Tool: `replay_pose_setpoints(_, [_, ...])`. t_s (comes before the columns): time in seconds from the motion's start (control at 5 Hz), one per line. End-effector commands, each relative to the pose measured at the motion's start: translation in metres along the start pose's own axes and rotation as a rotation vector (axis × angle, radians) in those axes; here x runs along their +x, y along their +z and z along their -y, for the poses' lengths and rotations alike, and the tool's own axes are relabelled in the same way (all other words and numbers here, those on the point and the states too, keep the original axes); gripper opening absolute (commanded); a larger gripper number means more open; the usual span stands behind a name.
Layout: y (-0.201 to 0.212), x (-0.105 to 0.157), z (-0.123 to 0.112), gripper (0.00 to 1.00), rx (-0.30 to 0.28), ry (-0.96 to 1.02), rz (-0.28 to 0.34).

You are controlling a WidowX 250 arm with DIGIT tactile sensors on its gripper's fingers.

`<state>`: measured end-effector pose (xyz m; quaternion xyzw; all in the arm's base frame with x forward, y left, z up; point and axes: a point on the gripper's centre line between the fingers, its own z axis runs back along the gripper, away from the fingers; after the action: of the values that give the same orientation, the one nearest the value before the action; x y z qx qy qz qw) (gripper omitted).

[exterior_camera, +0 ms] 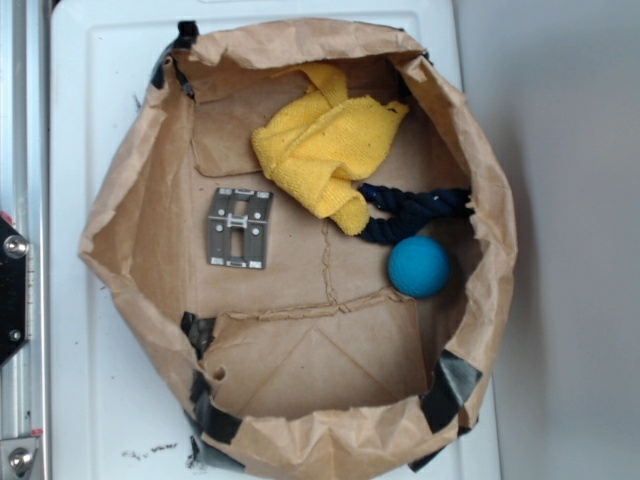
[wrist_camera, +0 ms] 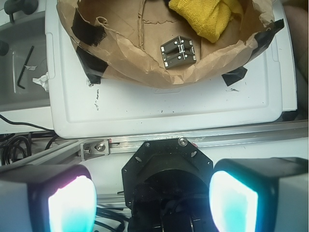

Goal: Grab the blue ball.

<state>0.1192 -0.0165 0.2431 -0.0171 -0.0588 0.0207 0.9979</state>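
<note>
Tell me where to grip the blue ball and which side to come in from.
Grip the blue ball across its widest middle, coming straight down from above. It is a plain sphere, so any diameter would do, but the bag wall rises close on one side and the dark rope lies against another. Best guess: set the fingers along the line that misses both. The gripper is open, well outside the bag.

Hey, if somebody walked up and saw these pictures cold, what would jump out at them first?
Probably the yellow cloth, bunched at the back of the brown paper bag whose walls are rolled down into a basin. Next, the blue ball at the right on the bag's floor, just below the dark rope. In the wrist view, the gripper and its two glowing fingers fill the bottom edge, wide apart and empty.
</note>
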Motion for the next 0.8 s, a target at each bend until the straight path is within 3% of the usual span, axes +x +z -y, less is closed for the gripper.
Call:
replay_pose_setpoints(0.0, [0.0, 0.0, 0.0, 1.0, 0.0, 0.0, 0.0])
replay_pose_setpoints(0.4, [-0.012, 0.099, -0.006, 1.0, -0.002, -0.045, 0.025])
replay_pose_setpoints(0.6, [-0.025, 0.13, -0.019, 1.0, -0.012, -0.036, 0.095])
